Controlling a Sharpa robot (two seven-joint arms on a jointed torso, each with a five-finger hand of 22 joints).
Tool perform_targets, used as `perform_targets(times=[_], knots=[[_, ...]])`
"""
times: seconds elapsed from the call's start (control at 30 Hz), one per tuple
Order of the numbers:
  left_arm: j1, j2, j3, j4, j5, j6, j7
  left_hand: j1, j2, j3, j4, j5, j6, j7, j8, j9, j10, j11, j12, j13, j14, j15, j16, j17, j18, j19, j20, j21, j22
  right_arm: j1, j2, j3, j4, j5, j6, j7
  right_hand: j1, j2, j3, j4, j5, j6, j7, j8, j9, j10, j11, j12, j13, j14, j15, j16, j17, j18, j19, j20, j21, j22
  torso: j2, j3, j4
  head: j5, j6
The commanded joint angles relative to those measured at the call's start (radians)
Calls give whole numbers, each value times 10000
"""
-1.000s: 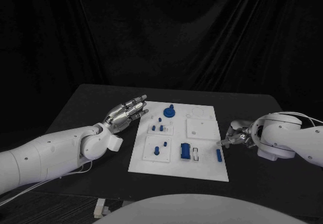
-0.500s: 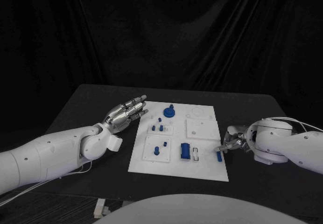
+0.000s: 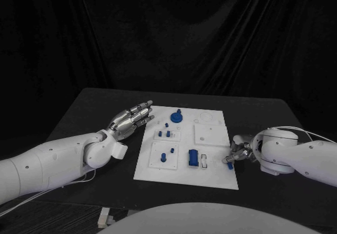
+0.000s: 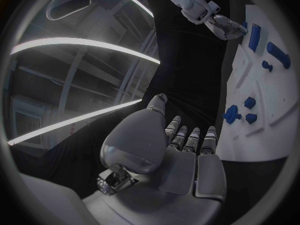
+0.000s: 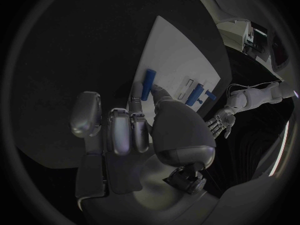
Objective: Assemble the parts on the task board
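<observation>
Right hand (image 3: 238, 153): has moved in over the last second from off the task board's right edge and now sits at that edge, near its front right corner, fingertips (image 5: 145, 92) at the long blue bar (image 3: 229, 163). Fingers are curled toward the bar; whether they already pinch it or only touch it cannot be told.

Long blue bar: lies flat on the task board (image 3: 214, 180) along the right edge, unmoved since the earlier pictures, so not yet lifted.

Left hand (image 3: 132, 119): hovers beside the board's left edge toward the rear, fingers apart and straight, holding nothing; unchanged.

Other parts: blue block (image 3: 192, 157) stands near the board's middle front, next to an open white slot (image 3: 204, 161); round blue knob (image 3: 176, 116) near the rear edge; small blue pegs (image 3: 165, 133) on the left panels. All as before.

Reading: the approach to the bar appears complete; the step in hand is likely securing a grasp on it, with insertion still to do.
</observation>
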Motion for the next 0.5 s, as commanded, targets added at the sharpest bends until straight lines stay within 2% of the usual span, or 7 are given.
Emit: perform_targets(times=[0.03,0.1,0.13,0.17,0.2,0.27,0.5], knots=[[-19,9,11,18,10,122,127,35,56,65,-4,50,-27,56,61,10,9,54,-11,-14,12,72,9,-5,30,-14,75,-28,9,-91,28,-7,-37,52,-164,-160,551,-19,310,-442,1084,-12,-33,-160,-142,1028,-87,35,2635,715,-106,-70,926,65,-26,-99,-97,1407,-2,1,-4,-1,-2],[-24,6,11,20,10,121,126,35,56,65,-4,50,-27,56,61,10,9,54,-11,-14,12,72,9,-5,30,-14,75,-28,9,-123,51,-7,-60,60,-135,-163,740,-44,491,-627,1402,-60,-24,-230,-199,1028,-84,35,2635,708,-99,-94,891,69,-40,-98,-140,1397,-2,-1,3,4,-2],[-26,4,11,22,10,119,125,35,56,65,-4,50,-27,56,61,10,9,54,-11,-14,12,72,9,-5,30,-14,75,-28,9,-133,58,-7,-67,63,-122,-165,784,-54,566,-685,1412,-68,-18,-253,-222,1028,-78,35,2635,705,-93,-102,879,67,-40,-96,-137,1398,-3,-1,6,8,-2],[-28,1,11,25,10,118,125,43,61,75,-15,57,-31,57,60,10,8,55,-11,-14,12,75,8,-6,30,-13,81,-28,10,-144,66,-7,-73,65,-105,-166,986,-63,836,-888,1341,-114,-6,-317,-277,1028,-69,35,2635,700,-92,-119,854,76,-57,-95,-188,1385,-1,-1,4,14,-2],[-30,-1,11,27,10,118,123,43,61,75,-15,57,-31,57,60,10,8,55,-11,-14,12,75,8,-6,30,-13,81,-28,10,-152,71,-7,-76,67,-93,-167,1107,-98,1064,-1050,1544,-166,25,-377,-327,1028,-48,35,2635,693,-81,-139,825,79,-67,-90,-216,1379,1,-2,-1,19,-2],[-34,-4,11,30,10,116,122,49,64,83,-24,64,-32,58,60,9,7,55,-13,-15,11,77,6,-6,30,-13,84,-28,10,-161,78,-7,-73,70,-106,-162,983,-280,1694,-1350,2127,-180,128,-494,-483,1028,44,35,2635,691,-2,-152,804,79,-83,-32,-257,1374,3,-1,-8,28,-2],[-47,-16,11,41,10,117,122,49,64,83,-24,64,-32,58,60,9,7,55,-13,-15,11,77,6,-6,30,-13,84,-28,10,-175,64,-6,59,320,-590,-14,796,-489,2789,-2069,2778,-172,258,-497,-560,1028,145,35,2635,687,82,-155,789,88,-94,41,-292,1373,2,1,-1,28,-2]])
